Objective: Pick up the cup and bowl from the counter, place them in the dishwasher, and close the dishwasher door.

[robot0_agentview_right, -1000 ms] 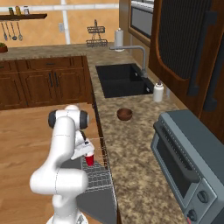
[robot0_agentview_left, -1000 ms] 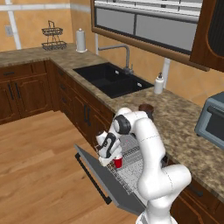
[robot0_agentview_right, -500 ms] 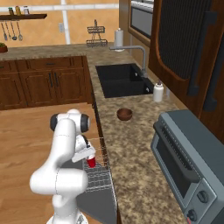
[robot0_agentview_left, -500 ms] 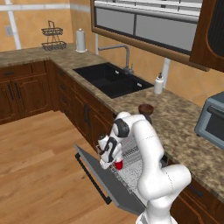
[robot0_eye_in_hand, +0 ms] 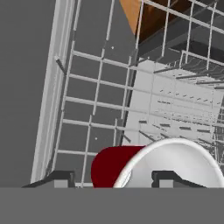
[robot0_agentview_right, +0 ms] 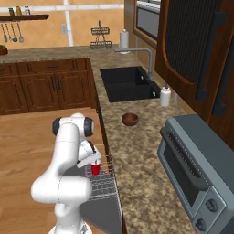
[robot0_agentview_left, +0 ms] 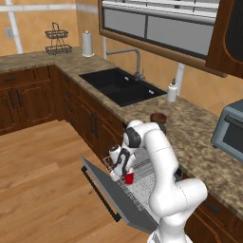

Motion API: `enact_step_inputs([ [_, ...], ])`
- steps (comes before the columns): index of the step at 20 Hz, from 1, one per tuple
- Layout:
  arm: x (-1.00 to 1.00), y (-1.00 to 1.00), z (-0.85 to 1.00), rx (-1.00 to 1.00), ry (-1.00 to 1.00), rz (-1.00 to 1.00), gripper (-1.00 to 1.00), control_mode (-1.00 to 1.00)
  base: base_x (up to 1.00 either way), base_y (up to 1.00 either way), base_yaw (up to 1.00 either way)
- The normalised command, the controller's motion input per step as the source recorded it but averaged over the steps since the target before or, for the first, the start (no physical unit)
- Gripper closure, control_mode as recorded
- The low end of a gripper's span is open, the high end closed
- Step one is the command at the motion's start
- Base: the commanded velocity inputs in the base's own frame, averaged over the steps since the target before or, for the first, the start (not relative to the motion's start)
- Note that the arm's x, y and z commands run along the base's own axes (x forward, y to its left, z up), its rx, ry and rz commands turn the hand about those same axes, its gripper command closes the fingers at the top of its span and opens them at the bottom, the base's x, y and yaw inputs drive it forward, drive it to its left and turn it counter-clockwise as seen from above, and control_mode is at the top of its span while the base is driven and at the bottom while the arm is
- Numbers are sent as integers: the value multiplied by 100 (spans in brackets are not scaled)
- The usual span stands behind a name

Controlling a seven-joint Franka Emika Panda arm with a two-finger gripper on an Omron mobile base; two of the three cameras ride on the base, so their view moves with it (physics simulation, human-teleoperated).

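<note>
The red cup [robot0_agentview_left: 128, 178] [robot0_agentview_right: 95, 169] [robot0_eye_in_hand: 109, 168] stands upright in the white wire rack [robot0_agentview_left: 144, 182] [robot0_agentview_right: 104, 183] of the dishwasher, just above the lowered dishwasher door [robot0_agentview_left: 108, 192] [robot0_agentview_right: 98, 212]. My gripper [robot0_agentview_left: 125, 172] [robot0_agentview_right: 93, 162] [robot0_eye_in_hand: 113, 179] hovers right over the cup, its jaws spread. In the hand view a gap shows between the left fingertip [robot0_eye_in_hand: 59, 177] and the cup's red wall. The dark brown bowl [robot0_agentview_left: 158, 117] [robot0_agentview_right: 130, 119] rests on the granite counter [robot0_agentview_left: 199, 137] [robot0_agentview_right: 137, 155] behind the arm.
A black sink [robot0_agentview_left: 121, 85] [robot0_agentview_right: 125, 84] with a faucet lies left of the bowl, and a white soap bottle [robot0_agentview_left: 172, 90] [robot0_agentview_right: 165, 96] stands beside it. A grey toaster oven [robot0_agentview_left: 230, 130] [robot0_agentview_right: 194, 169] stands on the counter's right part. Wood floor spreads left of the door.
The jaws were shut on the cup and now stand apart. The hand has sunk slightly towards the rack, and the cup now rests there.
</note>
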Motion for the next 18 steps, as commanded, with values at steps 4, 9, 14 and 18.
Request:
enact_step_inputs([
  [4,24,19,50,0,-4,-3,-100,-100,0,0,0],
  [9,0,18,89,0,0,-4,-100,-100,0,0,0],
  [14,-58,-1,34,16,-6,-15,-100,-100,0,0,0],
  [18,-100,-1,35,29,-22,-29,-100,-100,0,0,0],
])
